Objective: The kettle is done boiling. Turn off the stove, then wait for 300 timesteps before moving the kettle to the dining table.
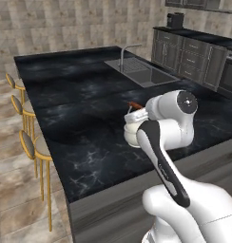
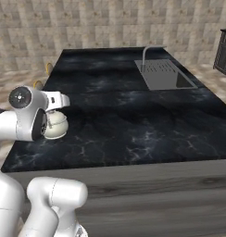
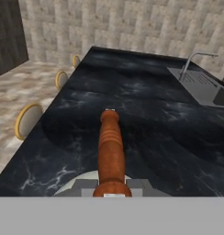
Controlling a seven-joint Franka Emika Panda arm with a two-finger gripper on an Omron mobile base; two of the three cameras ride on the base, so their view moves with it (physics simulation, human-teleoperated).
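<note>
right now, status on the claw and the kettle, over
Claw shut on the kettle by its red-orange handle. Kettle over the dining table, near its front corner; touchdown not clear. Marble beneath is bare; sink far off.

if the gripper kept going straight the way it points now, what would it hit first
Likely the black marble top of the dining table; the gripper, shut on the kettle handle, points forward and slightly down over it. Exact depth is unclear.
</note>
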